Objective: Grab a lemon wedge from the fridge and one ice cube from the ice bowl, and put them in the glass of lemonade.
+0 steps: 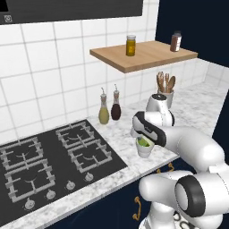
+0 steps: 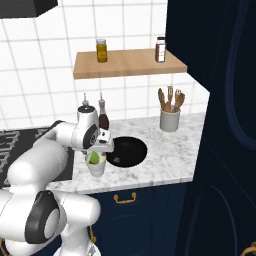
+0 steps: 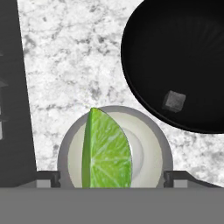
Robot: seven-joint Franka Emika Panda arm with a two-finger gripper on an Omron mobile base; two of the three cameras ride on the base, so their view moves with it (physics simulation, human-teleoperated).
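Observation:
The lemon wedge (image 3: 106,151) lies yellow-green in the glass of lemonade (image 3: 151,144), its rind to the right in the hand view. The glass (image 1: 145,149) (image 2: 96,169) stands on the marble counter near its front edge, with the wedge (image 1: 144,142) (image 2: 93,158) poking above its rim. My gripper (image 3: 113,177) (image 1: 142,135) (image 2: 98,148) hangs straight over the glass, open, its fingertips (image 3: 54,177) wide apart on either side of the rim and holding nothing. The black ice bowl (image 3: 175,57) (image 2: 126,151) sits just beside the glass, with one grey ice cube (image 3: 174,101) in it. The fridge is out of view.
A black gas hob (image 1: 53,156) lies left of the glass. Oil and vinegar bottles (image 1: 109,107) stand at the tiled wall behind, and a white crock of wooden utensils (image 2: 170,119) further right. A wooden shelf (image 2: 127,62) with two jars hangs above. Tall navy cabinets (image 2: 225,125) bound the right.

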